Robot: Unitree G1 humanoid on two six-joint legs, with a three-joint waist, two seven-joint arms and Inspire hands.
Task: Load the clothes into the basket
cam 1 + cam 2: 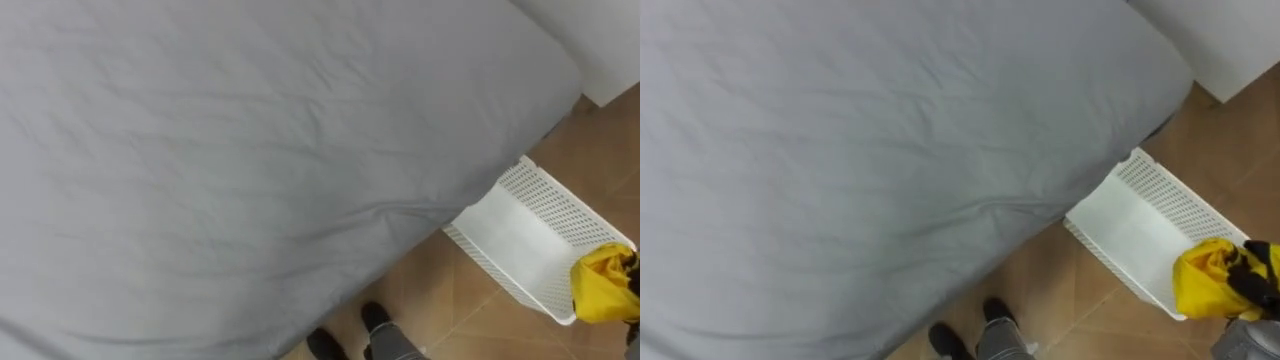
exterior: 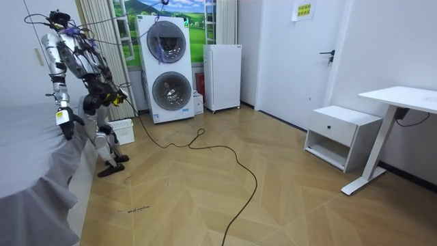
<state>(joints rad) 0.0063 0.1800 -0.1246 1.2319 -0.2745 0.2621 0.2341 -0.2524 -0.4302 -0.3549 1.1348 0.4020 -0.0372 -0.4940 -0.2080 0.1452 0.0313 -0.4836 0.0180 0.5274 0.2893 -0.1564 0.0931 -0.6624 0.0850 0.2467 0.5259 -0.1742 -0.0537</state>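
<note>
Yellow cloth (image 1: 1202,278) bunched in right robot hand (image 1: 1252,272), fingers curled round it, over edge of white basket (image 1: 1130,225) by bed (image 1: 890,150); prob. positioned to drop in. Left robot hand (image 2: 66,128) hangs bedside.

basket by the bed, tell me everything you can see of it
The white basket looks plastic: rectangular, open-topped, with perforated walls and a smooth inside where no clothes are visible. It stands on the wooden floor close to the corner of the grey bed. The right hand, curled round a yellow garment, shows over its right-hand corner.
</note>
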